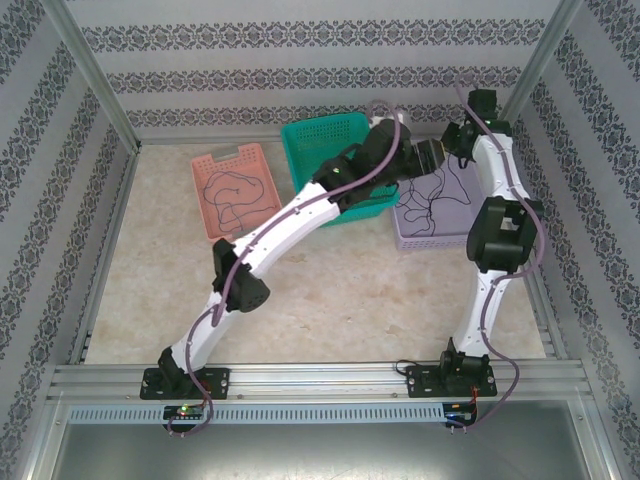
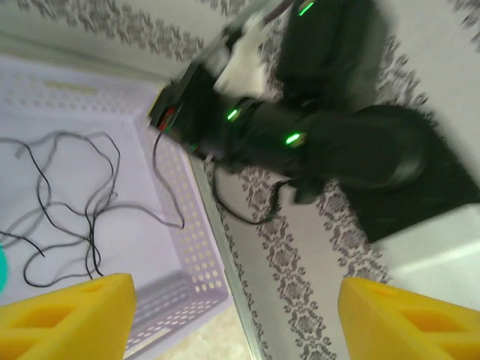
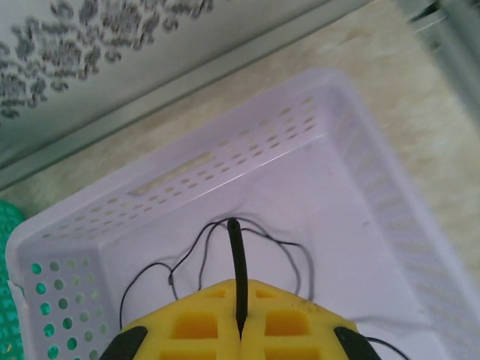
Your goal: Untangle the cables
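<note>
Seen from above, three baskets sat along the far side of a pale desk [image 1: 350,300]: a pink basket [image 1: 250,160] on the left, a teal basket [image 1: 320,140] in the middle, and a lavender basket [image 1: 430,241] on the right. Both robot arms reached over toward the lavender basket. A loose tangle of thin black cables [image 1: 430,205] lay on its floor. A separate looped cable [image 1: 235,195] lay alone in the pink basket.

The left wrist camera looked past the left pincer [image 2: 236,289], whose yellow fingers [image 2: 67,315] stood wide apart with nothing between them. It hung above the far left corner of the lavender basket, and the tangle lay spread in curling loops on the basket floor. The dark body of the right arm [image 2: 322,127] was close in front, blurred.

On the right wrist camera, the right pincer [image 3: 241,289] was closed, its two yellow fingers pressed together on a black strand [image 3: 236,255]. The strand rose from between the fingertips, with thinner loops trailing to either side over the lavender basket below.
</note>
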Tool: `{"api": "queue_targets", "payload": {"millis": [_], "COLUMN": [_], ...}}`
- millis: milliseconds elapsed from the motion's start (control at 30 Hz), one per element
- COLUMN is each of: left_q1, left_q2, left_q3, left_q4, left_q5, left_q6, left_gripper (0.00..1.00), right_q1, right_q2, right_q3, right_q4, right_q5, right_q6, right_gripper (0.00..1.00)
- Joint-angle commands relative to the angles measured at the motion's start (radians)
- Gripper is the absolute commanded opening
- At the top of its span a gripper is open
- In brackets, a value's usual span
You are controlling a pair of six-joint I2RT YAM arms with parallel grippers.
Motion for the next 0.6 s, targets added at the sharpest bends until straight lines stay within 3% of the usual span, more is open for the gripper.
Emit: {"api": "queue_targets", "payload": {"millis": [0,100,200,267,467,533,567], "left_q1": [0.03,0.044,0.062,0.079,0.134,0.152,0.167], "left_q2": [-0.113,-0.238,-0.379,-0.453,-0.624,-0.685,-0.711], "left_q3": [-0.116,-0.305,-0.504,-0.588,-0.713,-0.762,-0.781], "left_q4": [-0.082,-0.059,-0.023,-0.033,-0.143,-0.14,-0.156], "left_q5": [-0.047,-0.083,-0.125,-0.128,-0.072,-0.056,-0.051], "left_q6": [0.056,0.067,0.08,0.099,0.195,0.209,0.205], "left_gripper": [0.72,0.72,0.72,0.72,0.74,0.75,0.75], "right_q1": [0.024,0.025,0.03,0.034,0.032,0.029,0.029], "right_q2": [0.061,0.118,0.135,0.102,-0.077,-0.129,-0.161], "right_q3": [0.056,0.094,0.149,0.144,0.048,0.018,0.002], "right_q4": [-0.061,-0.086,-0.157,-0.177,-0.194,-0.212,-0.223], "right_q5": [-0.049,-0.08,-0.06,-0.017,0.076,0.096,0.112], "right_q6": [0.061,0.118,0.146,0.156,0.168,0.17,0.171], "right_gripper": [0.0,0.02,0.35,0.49,0.67,0.84,0.85]}}
